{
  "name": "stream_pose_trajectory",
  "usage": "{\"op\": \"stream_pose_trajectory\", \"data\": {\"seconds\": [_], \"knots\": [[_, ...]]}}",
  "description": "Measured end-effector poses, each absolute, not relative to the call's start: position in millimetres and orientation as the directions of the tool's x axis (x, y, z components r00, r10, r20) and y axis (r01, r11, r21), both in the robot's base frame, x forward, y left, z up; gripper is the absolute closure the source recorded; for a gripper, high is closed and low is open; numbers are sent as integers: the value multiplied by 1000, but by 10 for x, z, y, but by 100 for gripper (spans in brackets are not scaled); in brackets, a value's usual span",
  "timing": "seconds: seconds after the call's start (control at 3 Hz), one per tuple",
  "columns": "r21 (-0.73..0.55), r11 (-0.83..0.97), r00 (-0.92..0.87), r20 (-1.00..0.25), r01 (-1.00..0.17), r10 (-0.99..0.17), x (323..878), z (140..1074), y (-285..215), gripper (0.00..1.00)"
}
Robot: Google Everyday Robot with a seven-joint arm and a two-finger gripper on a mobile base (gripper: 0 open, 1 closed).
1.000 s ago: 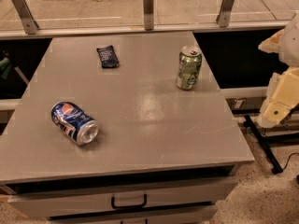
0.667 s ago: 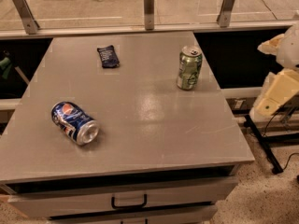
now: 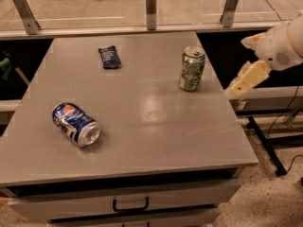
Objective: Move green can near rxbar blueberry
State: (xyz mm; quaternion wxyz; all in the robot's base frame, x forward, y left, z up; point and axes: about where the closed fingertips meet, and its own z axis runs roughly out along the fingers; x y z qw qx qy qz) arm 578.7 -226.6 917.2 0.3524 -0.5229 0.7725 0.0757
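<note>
Pale green aluminium can upright near right edge of desk | navy rxbar blueberry wrapper well apart, leftward | gripper beside desk, fingers spread, empty, seemingly ready to reach.

Claw shifted left, nearer green can, beside table edge

**Green can and rxbar blueberry on a grey table.**
The green can stands upright near the table's right edge, toward the far side. It is pale green with light markings and a silver top (the top faces up). The rxbar blueberry, a small, flat, dark navy wrapper, slightly crinkled, lies toward the far edge left of centre, well apart from the can. The gripper hangs beyond the table's right edge, near the can but clear of it.
</note>
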Motion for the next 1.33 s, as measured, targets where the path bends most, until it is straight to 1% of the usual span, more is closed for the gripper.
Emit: {"op": "stream_pose_trajectory", "data": {"seconds": [0.33, 0.67, 1.0, 1.33], "knots": [[-175, 432, -180, -726, -885, -664, 6020, 9037, -1942, 0], [-126, 398, -141, -805, -909, -577, 6152, 8971, -1597, 0], [-96, 370, -104, -868, -924, -486, 6252, 8905, -1332, 18], [-85, 370, -84, -905, -925, -417, 6350, 8914, -1230, 41]]}}
